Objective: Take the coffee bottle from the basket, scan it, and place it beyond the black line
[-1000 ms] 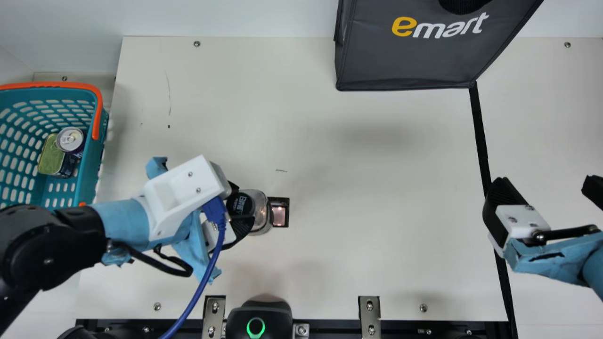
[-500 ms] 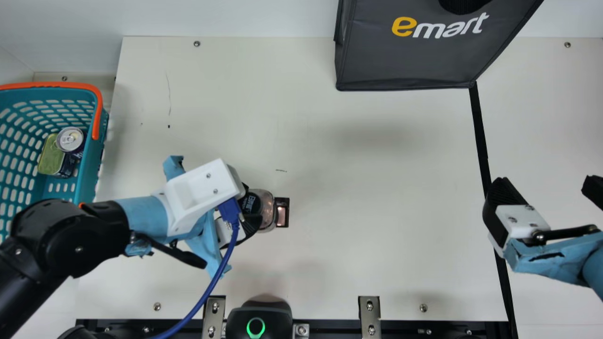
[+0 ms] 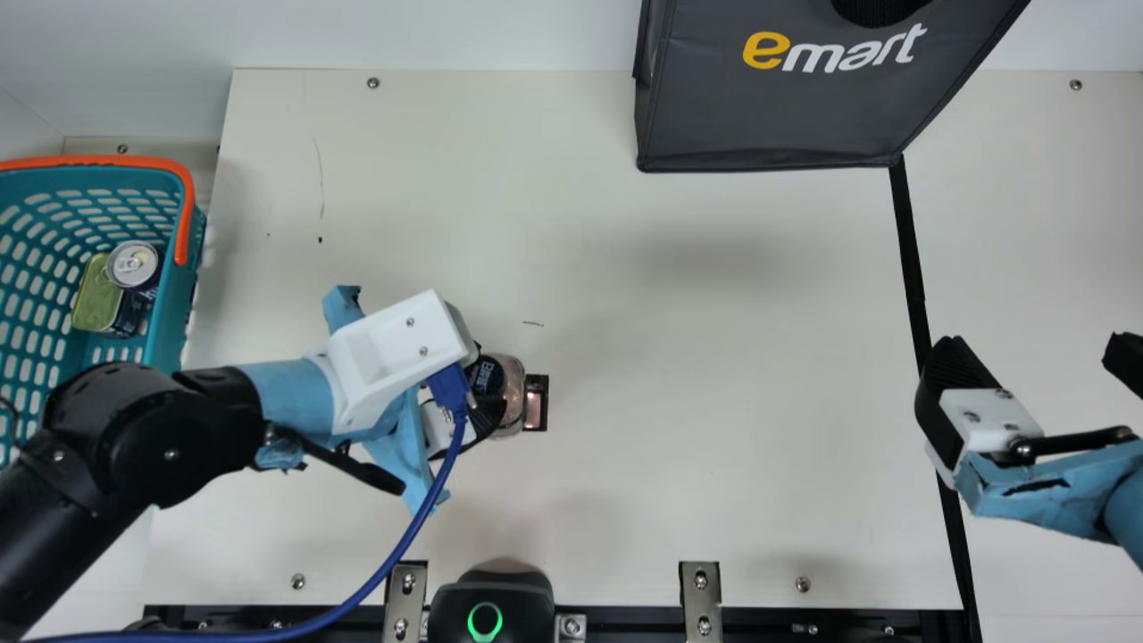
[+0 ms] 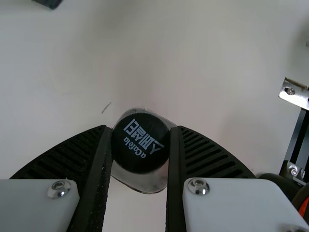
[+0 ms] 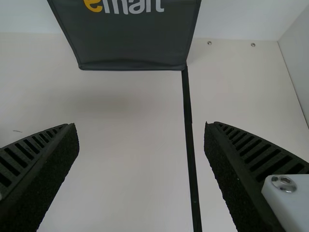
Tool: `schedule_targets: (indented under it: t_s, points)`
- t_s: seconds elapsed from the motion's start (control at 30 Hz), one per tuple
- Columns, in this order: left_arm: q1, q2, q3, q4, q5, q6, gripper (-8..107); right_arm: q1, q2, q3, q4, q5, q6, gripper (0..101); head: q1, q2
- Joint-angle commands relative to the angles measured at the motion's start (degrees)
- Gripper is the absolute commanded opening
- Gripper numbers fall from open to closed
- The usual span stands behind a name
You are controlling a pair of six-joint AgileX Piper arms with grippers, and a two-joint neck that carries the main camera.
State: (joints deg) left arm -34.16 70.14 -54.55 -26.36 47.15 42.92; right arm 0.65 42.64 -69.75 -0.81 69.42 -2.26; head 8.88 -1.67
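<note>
Left hand (image 4: 141, 128): one, black ribbed fingers closed on the coffee bottle (image 3: 510, 393) about its black cap (image 4: 140, 143).
Coffee bottle: one, roughly upright, cap uppermost; between seven and eight o'clock of the main view's centre, at the small black-framed window (image 3: 535, 413). Whether its base touches the table (image 3: 714, 357) cannot be told.
Right hand (image 5: 140, 125): one, fingers spread wide, holding nothing; near three o'clock, at the black line (image 3: 908, 241).
Progress, done: bottle out of the basket (image 3: 173, 313).
Progress, in hand: scanning, by judgement, the framed window being presumably the reader; whether a read has registered cannot be told.
Progress, outstanding: carriage towards three o'clock, over the black line, and setting down on the far side. A pass to the right hand seems possible.
Basket: one, teal, perforated, orange handle; between nine and ten o'clock. Contents: one pull-tab drink can (image 3: 134, 264), standing; one flat tin with greenish-gold lid (image 3: 95, 299), close beside it at about eight o'clock.
Shopping bag (image 3: 759, 125): one, dark grey; between one and two o'clock, at the line's upper end. Contents: cannot be told.
</note>
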Motion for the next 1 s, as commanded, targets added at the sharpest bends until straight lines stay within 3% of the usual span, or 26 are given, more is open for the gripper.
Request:
schedule_targets:
  t_s: [0.0, 0.53, 0.97]
  points:
    - [0.3, -0.2, -1.0, -0.3, 0.7, -0.2, 10, 0.0, 0.0, 0.0, 0.0, 0.0, 0.0, 91, -1.0, 0.1]
    - [3.8, 0.3, -9.0, -1.8, 6.9, 0.9, 10, 0.0, 0.0, 0.0, 0.0, 0.0, 0.0, 91, -1.0, 0.1]
    - [1.2, 3.1, -13.6, -0.7, 5.5, -2.5, 10, 0.0, 0.0, 0.0, 0.0, 0.0, 0.0, 91, -1.0, 0.1]
